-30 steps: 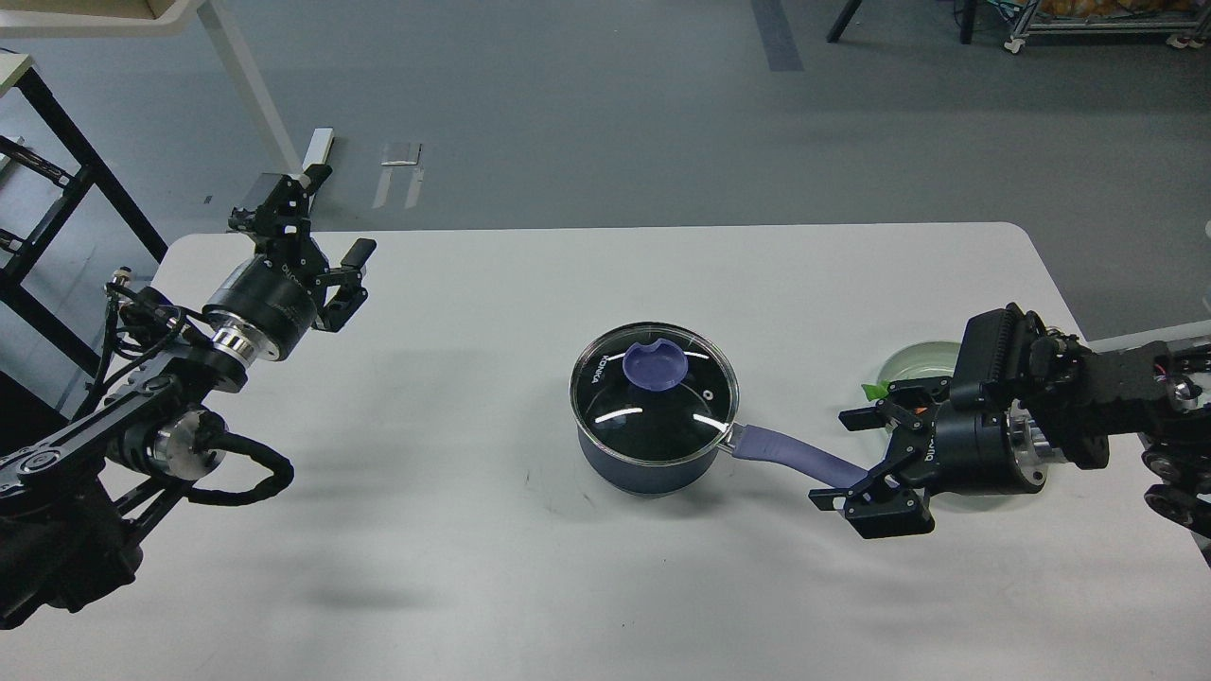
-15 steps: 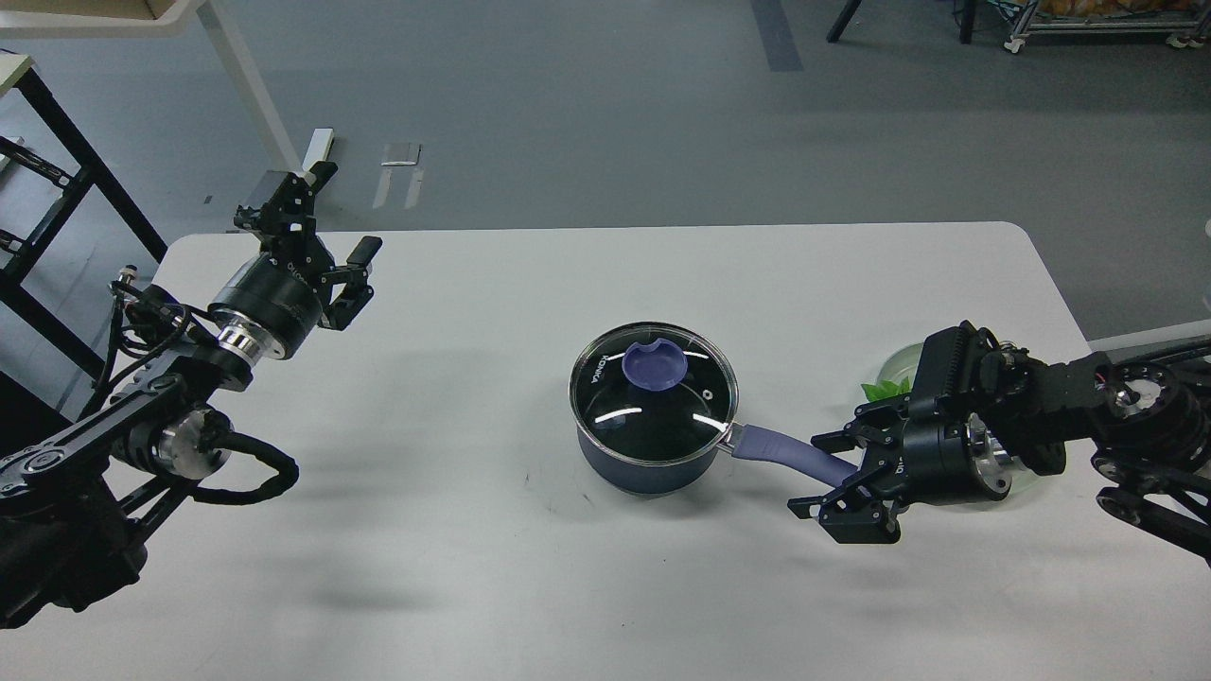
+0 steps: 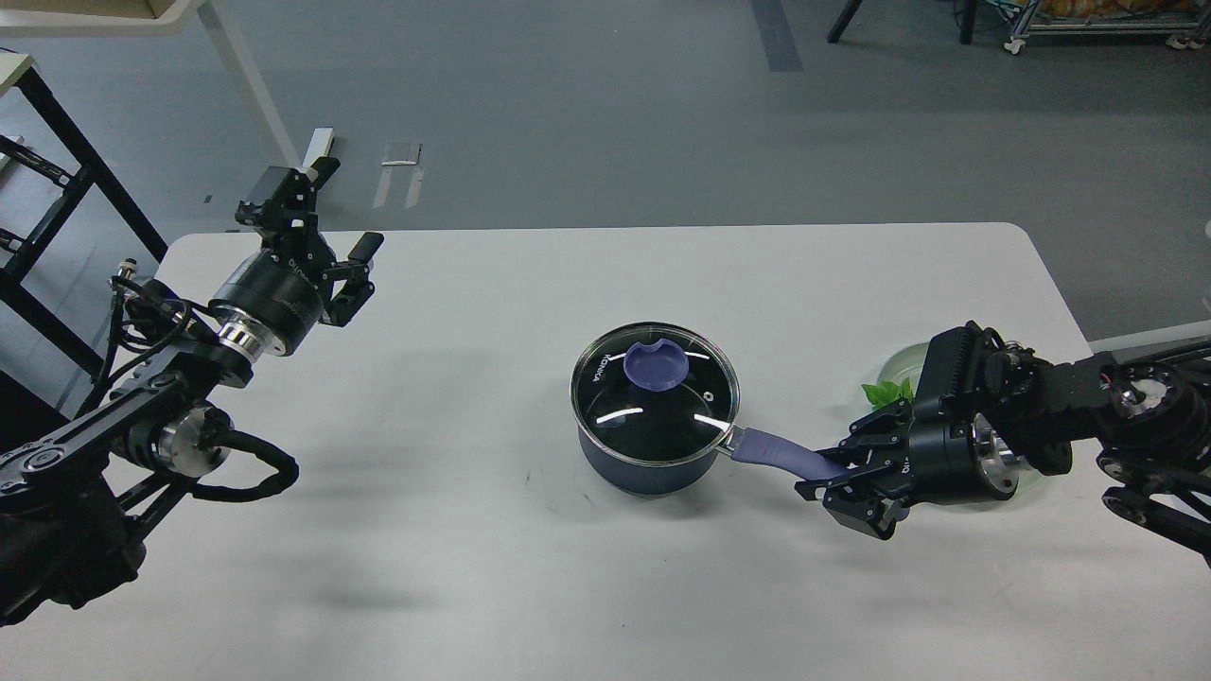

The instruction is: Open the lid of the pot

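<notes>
A dark blue pot [image 3: 632,465] stands at the middle of the white table [image 3: 530,284]. Its glass lid [image 3: 653,397] lies shut on it, with a blue knob [image 3: 657,363] on top. The pot's blue handle [image 3: 781,452] points right. My right gripper [image 3: 834,469] is at the handle's far end, with its fingers closed around it from both sides. My left gripper [image 3: 342,213] is open and empty, raised over the table's far left corner, well away from the pot.
A clear glass dish [image 3: 901,363] with green leaves [image 3: 886,392] sits on the table just behind my right gripper and wrist. A black rack [image 3: 57,180] stands off the table's left side. The table's right edge is close to my right arm.
My right gripper moved left and down onto the end of the handle and its fingers closed around it. My left gripper shifted only slightly. The pot and lid have not moved.
</notes>
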Controlling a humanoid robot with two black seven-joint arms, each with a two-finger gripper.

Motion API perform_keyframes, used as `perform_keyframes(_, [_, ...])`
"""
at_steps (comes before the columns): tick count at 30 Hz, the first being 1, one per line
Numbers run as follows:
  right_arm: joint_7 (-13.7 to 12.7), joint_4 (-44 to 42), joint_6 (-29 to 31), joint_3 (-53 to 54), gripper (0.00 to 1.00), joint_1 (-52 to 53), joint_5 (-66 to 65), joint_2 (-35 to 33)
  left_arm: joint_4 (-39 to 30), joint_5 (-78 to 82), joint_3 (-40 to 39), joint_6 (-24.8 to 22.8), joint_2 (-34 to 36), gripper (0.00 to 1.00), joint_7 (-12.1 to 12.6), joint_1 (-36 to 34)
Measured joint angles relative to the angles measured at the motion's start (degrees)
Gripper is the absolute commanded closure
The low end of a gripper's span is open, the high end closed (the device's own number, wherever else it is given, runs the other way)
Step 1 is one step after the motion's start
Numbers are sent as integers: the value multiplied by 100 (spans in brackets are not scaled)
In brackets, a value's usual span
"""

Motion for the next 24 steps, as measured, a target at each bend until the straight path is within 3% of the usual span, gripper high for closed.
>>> perform_keyframes(3, [0,-10,1,0,73,0,0,0,-103,974,0,-22,36,1,-52,-139])
perform_keyframes(8, [0,-16,1,1,73,0,7,1,-435,2611,166,-193,75,1,-415,-615])
perform_keyframes(14, [-3,-17,1,9,73,0,9,15,-956,5491,1460,-296,117,1,-457,-1910])
perform_keyframes(18, [-4,-17,0,9,73,-4,9,16,-971,7338,2481,244,-51,1,-457,-2705])
perform_keyframes(24, [-3,-16,-3,9,73,-18,19,9,-406,8479,3631,994,-703,1,-455,-3332])
